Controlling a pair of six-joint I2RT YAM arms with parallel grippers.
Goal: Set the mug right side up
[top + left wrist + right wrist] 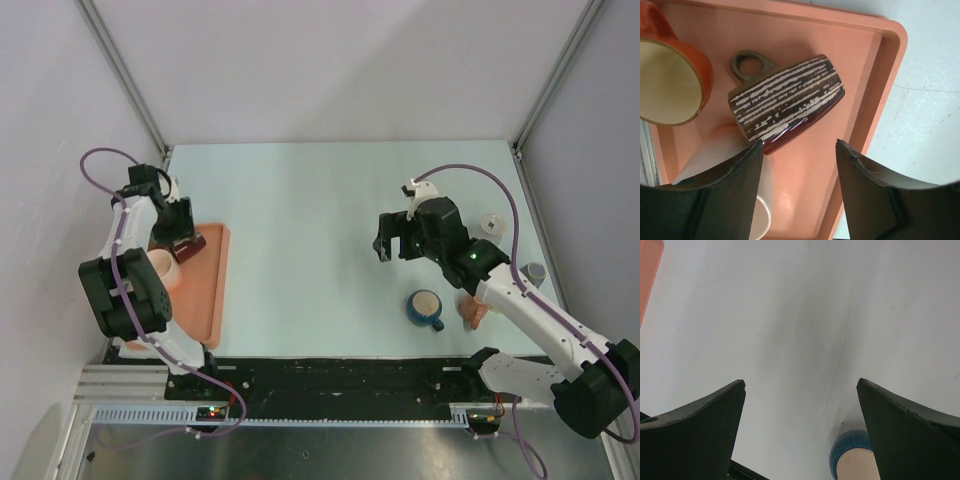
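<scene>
A blue mug (425,308) stands on the table at the near right with a flat tan face upward; its handle points toward the near edge. It also shows in the right wrist view (852,465), beside the right finger. My right gripper (397,245) (801,382) is open and empty, above the bare table, a little farther back and left of the blue mug. A brown mug with white stripes (787,102) lies in the orange tray (875,75), its handle toward the back. My left gripper (180,232) (799,145) is open and empty just above it.
The tray (205,310) at the left also holds an orange mug (670,80) and a pale cup (735,165). At the right edge are a small white object (492,224), a grey cup (533,271) and a peach-coloured object (474,312).
</scene>
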